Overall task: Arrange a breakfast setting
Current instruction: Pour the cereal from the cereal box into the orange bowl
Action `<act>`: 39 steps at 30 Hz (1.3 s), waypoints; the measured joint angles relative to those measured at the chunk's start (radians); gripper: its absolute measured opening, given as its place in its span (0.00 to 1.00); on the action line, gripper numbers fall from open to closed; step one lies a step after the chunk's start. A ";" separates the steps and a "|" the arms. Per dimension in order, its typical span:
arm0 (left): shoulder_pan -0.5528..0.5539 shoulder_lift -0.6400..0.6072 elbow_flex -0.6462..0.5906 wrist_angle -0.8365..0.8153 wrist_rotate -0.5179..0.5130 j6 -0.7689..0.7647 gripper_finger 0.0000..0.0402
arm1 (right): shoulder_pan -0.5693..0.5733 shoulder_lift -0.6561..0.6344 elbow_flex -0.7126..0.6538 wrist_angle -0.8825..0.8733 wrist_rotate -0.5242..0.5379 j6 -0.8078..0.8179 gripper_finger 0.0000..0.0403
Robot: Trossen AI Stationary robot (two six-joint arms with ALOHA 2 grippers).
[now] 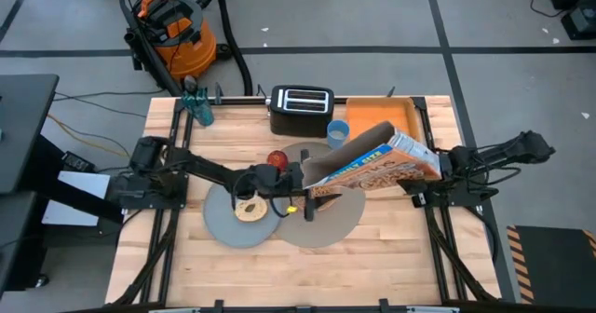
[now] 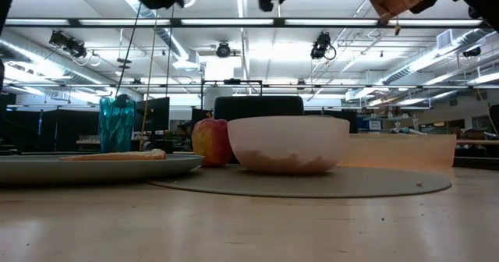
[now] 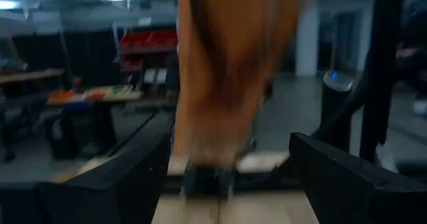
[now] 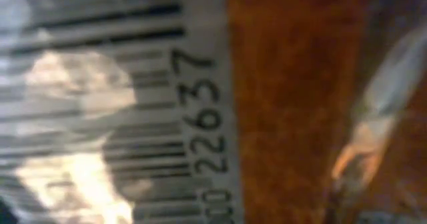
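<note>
I see the plate (image 1: 237,222) with the bagel (image 1: 248,209) at 9 o'clock of the mat (image 1: 326,222), the apple (image 1: 277,158) at 11 and the cup (image 1: 338,130) at 12. The left gripper (image 1: 296,175) is open, its fingers either side of the cereal box (image 1: 372,169). The right gripper (image 1: 436,167) grips the box. The box hangs tilted, mouth above the bowl (image 2: 288,143), which holds some cereal. My worry: too much tilt spills cereal onto the mat.
</note>
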 joint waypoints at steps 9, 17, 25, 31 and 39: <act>0.032 0.035 0.129 0.031 0.081 0.002 0.77 | 0.013 0.225 0.001 0.243 -0.006 -0.019 0.53; 0.033 0.030 0.137 0.071 0.103 0.000 0.58 | 0.013 0.345 0.053 0.252 0.026 0.006 0.56; 0.031 -0.075 0.138 -0.166 0.110 -0.024 0.18 | 0.014 0.366 0.086 0.076 0.042 0.023 0.72; 0.016 -0.226 0.136 -0.491 0.091 0.001 0.03 | 0.015 0.325 0.113 -0.122 0.077 0.018 0.83; -0.047 -0.414 0.136 -0.906 0.076 -0.049 0.03 | 0.060 0.249 0.215 -0.472 0.159 0.014 0.85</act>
